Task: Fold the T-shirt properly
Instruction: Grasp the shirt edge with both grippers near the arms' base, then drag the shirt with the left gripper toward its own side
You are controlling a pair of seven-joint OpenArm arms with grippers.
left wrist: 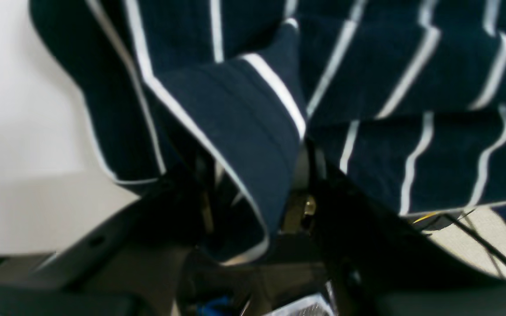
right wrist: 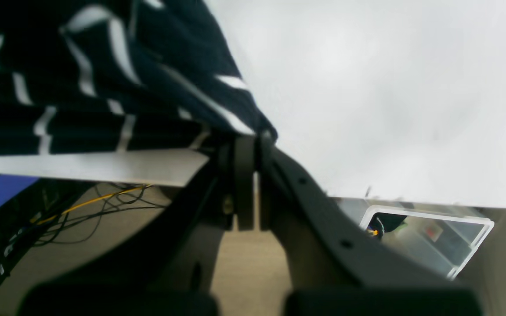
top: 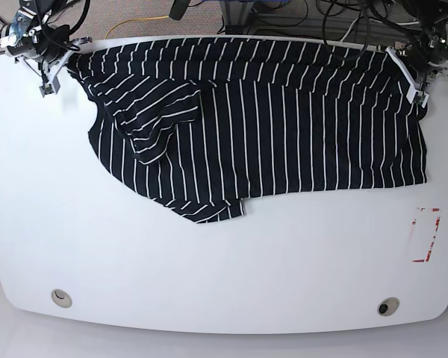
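Observation:
The dark navy T-shirt with thin white stripes lies spread across the far half of the white table. One sleeve is folded in over its left part. At the far left corner of the shirt, my right gripper is shut on the cloth's edge; the right wrist view shows its jaws pressed together on a corner of the T-shirt. At the far right corner, my left gripper holds the shirt's edge. In the left wrist view a hemmed band of the T-shirt runs down between the jaws of the left gripper.
A red-marked rectangle sits near the table's right edge. Two round holes lie near the front edge. Beyond the far edge are cables on the floor and a clear plastic box.

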